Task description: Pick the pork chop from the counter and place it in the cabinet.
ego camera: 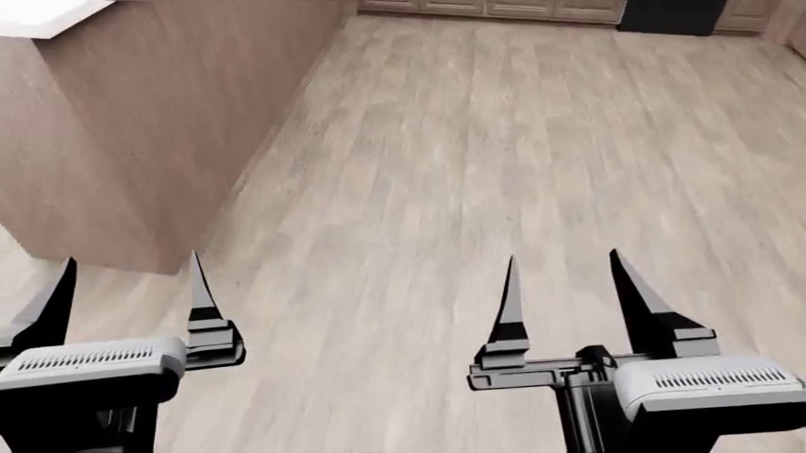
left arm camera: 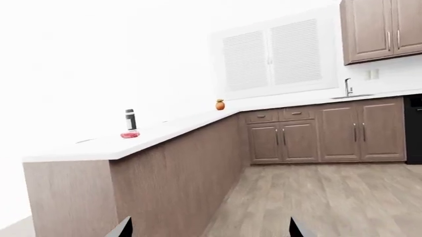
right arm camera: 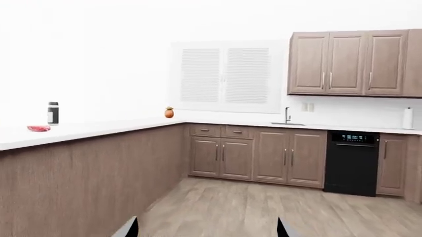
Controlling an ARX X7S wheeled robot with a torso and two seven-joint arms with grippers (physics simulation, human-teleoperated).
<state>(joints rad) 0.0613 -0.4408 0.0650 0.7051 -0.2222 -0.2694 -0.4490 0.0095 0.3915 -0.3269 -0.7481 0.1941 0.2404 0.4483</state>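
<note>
The desk (left arm camera: 165, 133) is a long white top on a brown wood-grain panelled base, running from a near end out to a far corner where it turns along the back wall. The pork chop (left arm camera: 130, 134) lies flat on the white top near the desk's near end, a small glossy red-pink slab, just beside a dark bottle (left arm camera: 130, 119) with a pale band that stands upright behind it. Whether the two touch cannot be told. Well apart from both, at the desk's far inner corner, sits a small orange rounded object (left arm camera: 220, 104). Along the back run a sink faucet (left arm camera: 347, 87) rises from the top, just right of a white shuttered window (right arm camera: 228, 76). Brown panelled wall cabinets (right arm camera: 349, 62) with vertical bar handles hang beside the window, base cabinets and two drawers sit below the top, and a black dishwasher (right arm camera: 351, 163) stands among them. A white roll (right arm camera: 407, 118) stands upright on the top by the far right end. The floor (ego camera: 504, 170) is pale wood plank.

In the head view only the desk's near corner shows, at the upper left. The left gripper (ego camera: 124, 294) and right gripper (ego camera: 576, 288) both hang over bare floor with fingers spread wide, holding nothing, well apart from the desk and the pork chop.
</note>
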